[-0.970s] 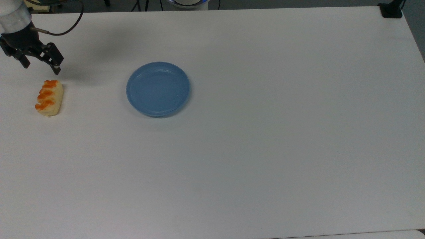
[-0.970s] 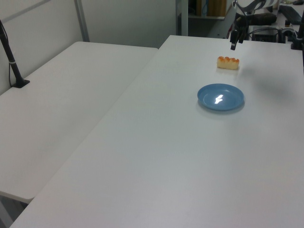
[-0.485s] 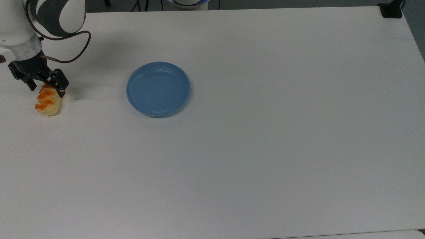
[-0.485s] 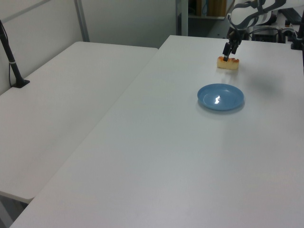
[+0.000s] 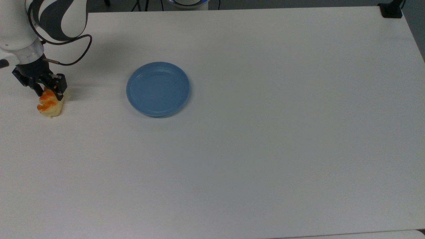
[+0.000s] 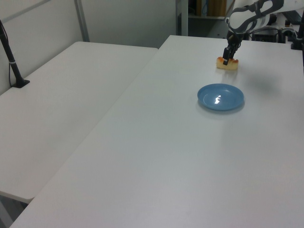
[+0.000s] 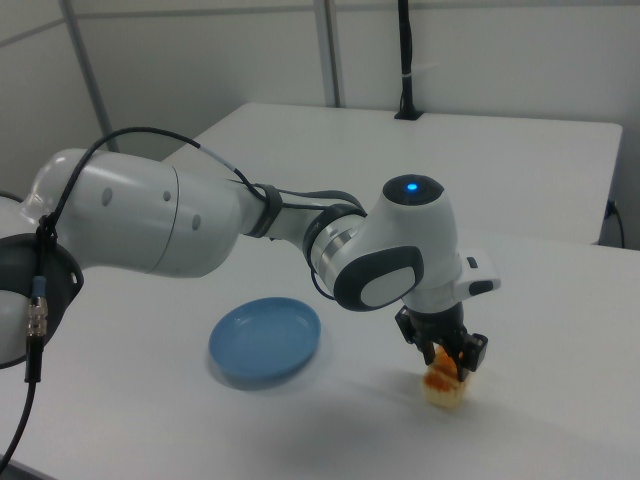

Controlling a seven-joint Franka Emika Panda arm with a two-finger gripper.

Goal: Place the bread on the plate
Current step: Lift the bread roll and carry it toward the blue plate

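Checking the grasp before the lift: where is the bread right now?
The bread lies on the table at the top view's far left, left of the plate, with the gripper down over its far end.

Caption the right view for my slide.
Gripper closes on the bread beside the plate.

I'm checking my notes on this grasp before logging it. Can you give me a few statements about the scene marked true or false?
1. The bread lies on the white table, not on the plate. True.
2. The gripper hovers over the plate. False: it is down at the bread, fingers on either side of it.
3. The plate is blue and has nothing on it. True.
4. In the top view, the bread is right of the plate. False: it is to the plate's left.
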